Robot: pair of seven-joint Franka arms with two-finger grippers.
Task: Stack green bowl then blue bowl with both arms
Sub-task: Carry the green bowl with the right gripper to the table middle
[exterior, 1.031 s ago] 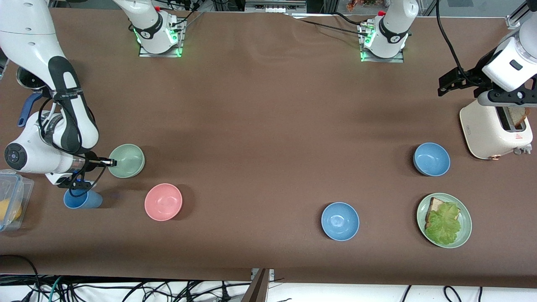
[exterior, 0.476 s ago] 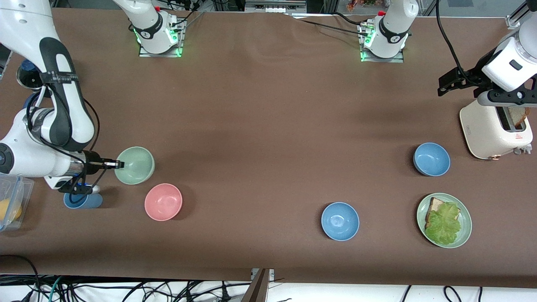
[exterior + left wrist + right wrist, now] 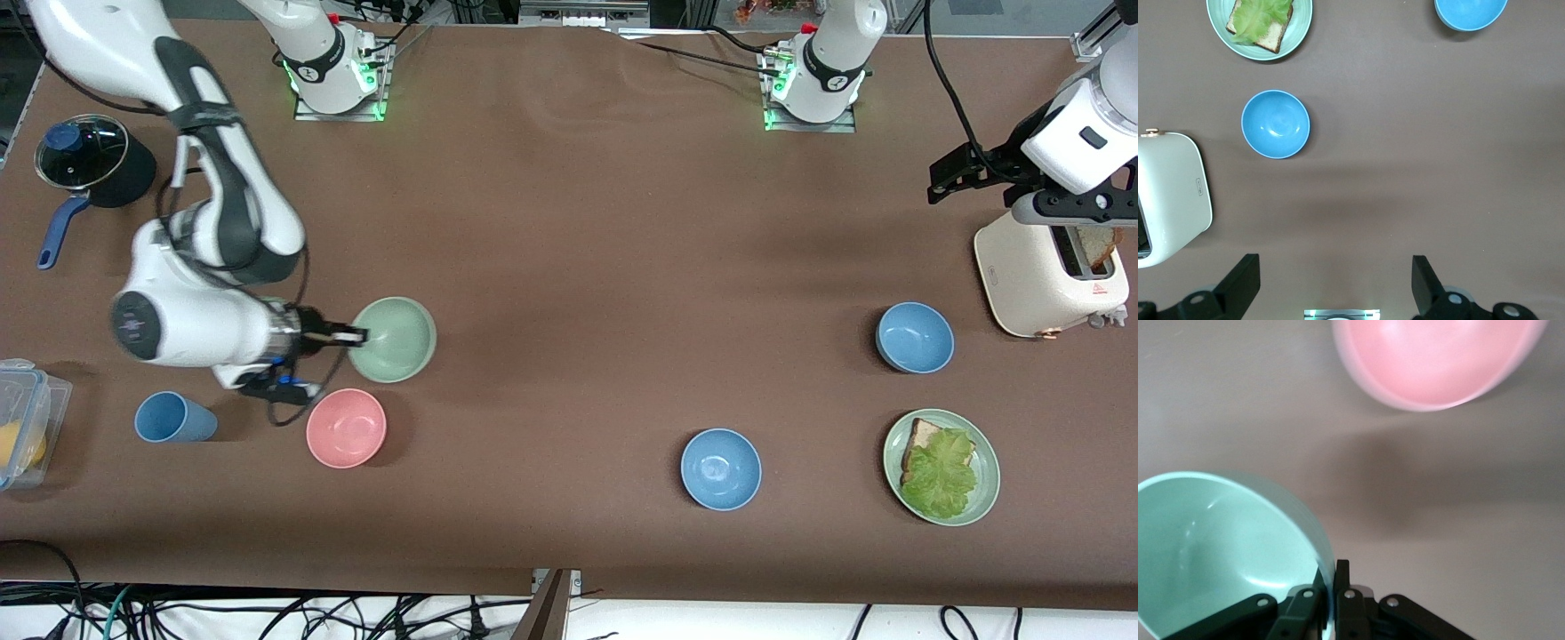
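My right gripper (image 3: 356, 336) is shut on the rim of the pale green bowl (image 3: 397, 340) and holds it in the air over the table beside the pink bowl (image 3: 346, 428). In the right wrist view the fingers (image 3: 1343, 577) pinch the green bowl's (image 3: 1211, 547) rim. Two blue bowls sit on the table: one (image 3: 721, 468) nearer the front camera, one (image 3: 915, 337) by the toaster. My left gripper (image 3: 1335, 283) is open and empty, waiting high at the left arm's end, with both blue bowls (image 3: 1275, 124) (image 3: 1470, 12) below it.
A blue cup (image 3: 173, 419) stands near the pink bowl. A green plate (image 3: 941, 467) with toast and lettuce, a cream toaster (image 3: 1049, 276), a black pot (image 3: 89, 164) and a clear plastic box (image 3: 22, 431) are on the table.
My right gripper has lifted the green bowl and carried it toward the table's middle, away from the blue cup. The left arm has not moved.
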